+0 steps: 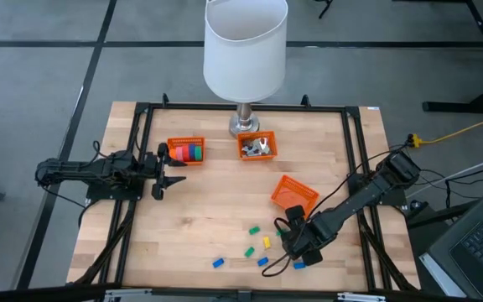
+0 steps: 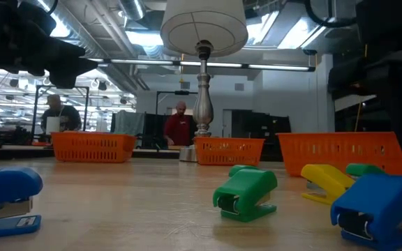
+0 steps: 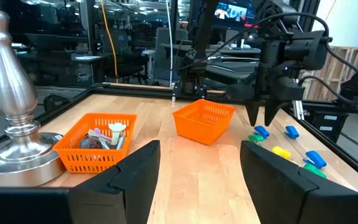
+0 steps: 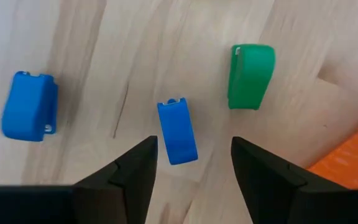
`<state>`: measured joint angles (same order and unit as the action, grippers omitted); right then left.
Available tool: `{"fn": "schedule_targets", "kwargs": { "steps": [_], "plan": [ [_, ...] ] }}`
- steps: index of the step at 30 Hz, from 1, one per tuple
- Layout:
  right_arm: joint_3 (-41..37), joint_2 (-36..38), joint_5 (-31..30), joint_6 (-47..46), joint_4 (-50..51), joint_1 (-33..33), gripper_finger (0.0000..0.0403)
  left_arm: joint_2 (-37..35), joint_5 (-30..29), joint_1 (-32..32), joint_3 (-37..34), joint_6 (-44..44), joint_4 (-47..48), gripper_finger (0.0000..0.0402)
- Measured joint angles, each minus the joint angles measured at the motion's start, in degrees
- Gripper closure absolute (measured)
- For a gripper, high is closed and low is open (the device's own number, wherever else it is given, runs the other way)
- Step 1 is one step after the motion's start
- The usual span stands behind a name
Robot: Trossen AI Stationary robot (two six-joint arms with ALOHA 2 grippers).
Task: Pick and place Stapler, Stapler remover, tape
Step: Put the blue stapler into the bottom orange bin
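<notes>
Staplers, small blue (image 1: 218, 262), green (image 1: 247, 251) and yellow (image 1: 267, 242) ones, lie scattered on the bench (image 1: 216, 210) nr its front edge, prob. awaiting sorting into the orange baskets. Right claw (image 1: 295, 244) hangs low over that cluster, fingers spread w/ nothing between them; judging by the right wrist view it's lined up on one blue stapler (image 4: 177, 132), a second blue one (image 4: 29, 106) and a green one (image 4: 250, 76) to either side. Looks like an approach for a pick, not yet a grasp.

Left claw (image 1: 168, 170) waits by the left edge, spread wide, empty, beside the basket holding tape rolls (image 1: 189, 152).

Views differ: high view alone shows the tape and overall layout, incl. an angled empty basket (image 1: 294, 195) nr the right arm. Left wrist view shows the middle basket (image 3: 95, 142) w/ pale silvery pieces, prob. staple removers, next to the lamp base (image 3: 11, 140). Low view shows stapler shape close up (image 2: 246, 193), plus people in the room behind.
</notes>
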<state>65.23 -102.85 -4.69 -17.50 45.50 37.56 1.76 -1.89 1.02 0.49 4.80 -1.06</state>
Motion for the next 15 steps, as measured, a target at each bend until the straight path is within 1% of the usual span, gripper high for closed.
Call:
{"fn": "schedule_targets", "kwargs": {
  "steps": [3, 15],
  "plan": [
    [-0.02, -1.01, 0.00, 0.00, -0.01, 0.00, 0.0195, 0.00, 0.00, 0.00, 0.00, 0.00, 0.00, 0.0183],
    [-0.02, -0.95, -0.24, 0.04, 1.04, 0.00, 0.0195, 0.00, 0.00, 0.00, 0.00, 0.00, -0.01, 0.0183]
  ]
}}
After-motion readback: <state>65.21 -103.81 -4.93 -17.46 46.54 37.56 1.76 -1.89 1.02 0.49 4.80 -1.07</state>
